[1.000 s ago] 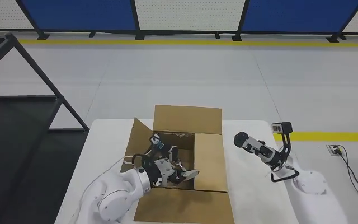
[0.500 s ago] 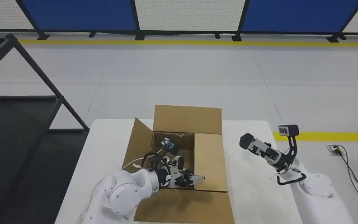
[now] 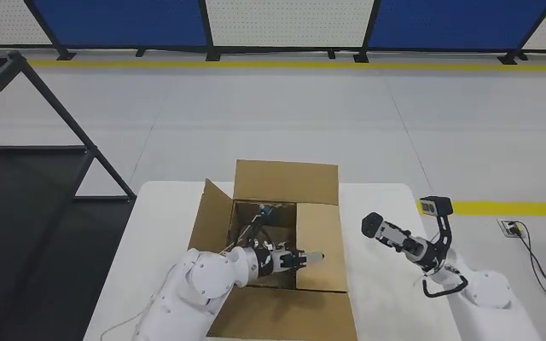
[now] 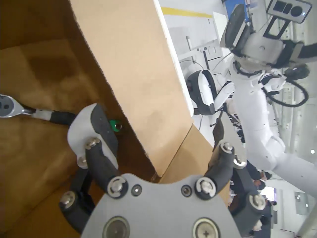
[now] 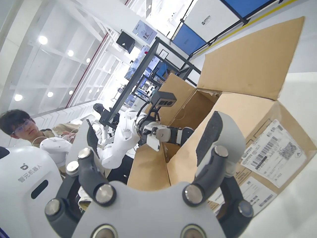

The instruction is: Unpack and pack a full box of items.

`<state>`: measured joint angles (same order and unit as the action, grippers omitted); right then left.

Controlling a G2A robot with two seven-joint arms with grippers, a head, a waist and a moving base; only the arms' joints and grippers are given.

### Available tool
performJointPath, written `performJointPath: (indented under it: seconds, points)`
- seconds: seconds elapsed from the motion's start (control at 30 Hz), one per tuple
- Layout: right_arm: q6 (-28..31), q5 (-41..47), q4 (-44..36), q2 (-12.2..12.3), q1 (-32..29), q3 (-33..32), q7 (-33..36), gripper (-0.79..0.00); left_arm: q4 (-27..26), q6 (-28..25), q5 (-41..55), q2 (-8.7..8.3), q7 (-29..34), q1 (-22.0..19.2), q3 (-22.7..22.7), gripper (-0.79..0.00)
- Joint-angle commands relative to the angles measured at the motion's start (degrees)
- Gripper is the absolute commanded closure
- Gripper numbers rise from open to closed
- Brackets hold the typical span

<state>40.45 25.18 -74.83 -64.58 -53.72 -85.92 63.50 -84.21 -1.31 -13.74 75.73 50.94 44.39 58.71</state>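
An open cardboard box (image 3: 286, 181) stands in the middle of the white table (image 3: 375, 290). My left gripper (image 3: 307, 256) is at the box's opening by its right flap (image 3: 320, 243). In the left wrist view the left gripper (image 4: 158, 117) is open, with the flap's edge (image 4: 118, 58) between its fingers. A ratchet wrench (image 4: 6, 105) with a black handle lies on the box floor, a small green part (image 4: 114, 125) at the handle's end. My right gripper (image 3: 370, 225) hangs open and empty beside the box's right wall (image 5: 247, 115), facing it.
A black metal rack (image 3: 51, 111) stands left of the table. Blue partition panels (image 3: 119, 21) line the far floor. Shipping labels (image 5: 270, 147) are stuck on the box's right outer wall. Bare tabletop lies on both sides of the box.
My left gripper has moved right, up to the right flap. The right gripper drifted slightly and sits a little nearer the table's front.
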Motion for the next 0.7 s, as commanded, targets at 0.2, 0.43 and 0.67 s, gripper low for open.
performJointPath:
  seconds: [0.2,0.43,0.67]
  points:
    - [-3.1,4.2,-10.2,2.4,-5.4,-0.8,3.4,-0.785,2.8,-2.1,6.9,0.99,-0.4,-3.4,-1.3,-0.785]
    - [-2.5,5.4,-15.3,4.6,-7.9,-0.4,2.8,-0.785,-2.6,-2.4,7.0,0.93,-1.5,-3.8,-0.9,-0.785]
    - [-0.8,8.4,-19.7,7.1,-11.1,-1.3,1.2,-0.785,-1.1,-1.6,6.7,2.26,-7.0,-8.1,-4.0,-0.785]
